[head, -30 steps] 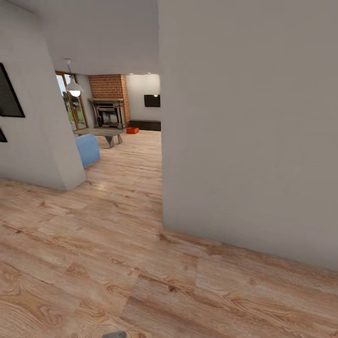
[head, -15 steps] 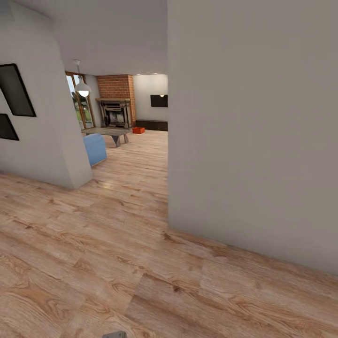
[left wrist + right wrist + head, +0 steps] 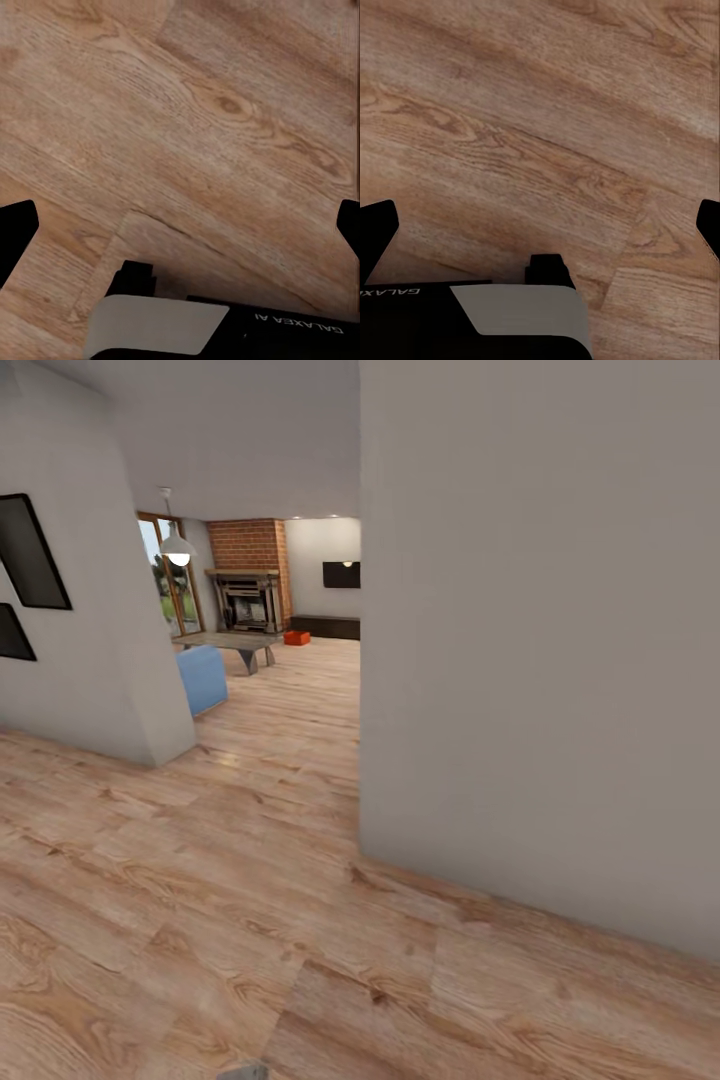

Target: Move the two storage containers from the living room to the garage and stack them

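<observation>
Both grippers, left [image 3: 180,225] and right [image 3: 540,225], hang wide apart and empty over the plank floor [image 3: 200,920]. Far off by the fireplace [image 3: 245,600] sits one orange bin [image 3: 296,638]; it looks light, stiff and thin-walled, best pinched at a rim

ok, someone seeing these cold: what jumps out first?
The big blank white wall on the right of the head view, blocking half the scene. Through the gap beside it, far across the wood-plank floor, sit the red-brick fireplace and a small orange-red storage container on the floor near it. Both wrist views look down at bare planks, jaws spread wide and holding nothing.
</observation>
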Motion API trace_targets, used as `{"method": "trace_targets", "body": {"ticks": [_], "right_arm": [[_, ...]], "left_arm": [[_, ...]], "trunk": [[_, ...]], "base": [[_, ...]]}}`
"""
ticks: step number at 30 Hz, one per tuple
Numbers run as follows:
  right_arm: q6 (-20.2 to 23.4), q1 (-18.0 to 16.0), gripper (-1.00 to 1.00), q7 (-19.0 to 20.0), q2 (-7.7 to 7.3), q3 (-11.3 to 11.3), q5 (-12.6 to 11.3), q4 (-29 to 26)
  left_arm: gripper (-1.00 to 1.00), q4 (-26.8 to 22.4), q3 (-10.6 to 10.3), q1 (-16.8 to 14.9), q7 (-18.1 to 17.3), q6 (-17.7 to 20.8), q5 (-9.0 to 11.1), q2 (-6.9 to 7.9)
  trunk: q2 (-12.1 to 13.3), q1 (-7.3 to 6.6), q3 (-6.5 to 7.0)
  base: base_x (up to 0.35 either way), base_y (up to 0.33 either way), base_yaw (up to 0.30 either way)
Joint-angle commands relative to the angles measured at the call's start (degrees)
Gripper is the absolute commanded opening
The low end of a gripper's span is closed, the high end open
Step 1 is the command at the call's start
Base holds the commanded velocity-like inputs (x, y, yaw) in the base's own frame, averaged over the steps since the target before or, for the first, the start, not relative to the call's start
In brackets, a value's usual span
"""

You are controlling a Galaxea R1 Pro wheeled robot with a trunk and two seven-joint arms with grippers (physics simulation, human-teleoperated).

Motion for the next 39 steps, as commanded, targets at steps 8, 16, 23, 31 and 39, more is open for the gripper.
{"method": "trace_targets", "body": {"ticks": [8, 16, 23, 31, 39], "right_arm": [[-0.26, -0.06, 1.0, -0.06, 0.04, 0.48, -0.57, 0.14], [-0.29, -0.06, 1.0, -0.07, 0.04, 0.49, -0.57, 0.14], [-0.3, -0.06, 1.0, -0.07, 0.04, 0.49, -0.57, 0.14], [-0.3, -0.06, 1.0, -0.09, 0.04, 0.49, -0.57, 0.14], [-0.3, -0.06, 1.0, -0.06, 0.04, 0.48, -0.57, 0.14]], "left_arm": [[1.0, 0.0, 0.69, -0.03, -0.01, -0.07, 2.52, -0.01], [1.0, 0.0, 0.65, -0.03, -0.03, -0.07, 2.57, 0.1], [1.0, 0.0, 0.63, -0.03, -0.1, -0.07, 2.52, 0.13], [1.0, 0.0, 0.55, -0.03, -0.12, -0.07, 2.51, 0.16], [1.0, 0.0, 0.55, -0.03, -0.12, -0.07, 2.57, 0.16]], "trunk": [[-0.03, 0.03, -0.06], [-0.03, 0.03, -0.06], [-0.03, 0.03, -0.06], [-0.03, 0.03, -0.06], [-0.03, 0.03, -0.06]], "base": [[0.334, 0.005, 0.0], [0.336, 0.082, 0.0], [0.336, 0.084, 0.0], [0.336, 0.066, 0.0], [0.337, 0.007, 0.0]]}}
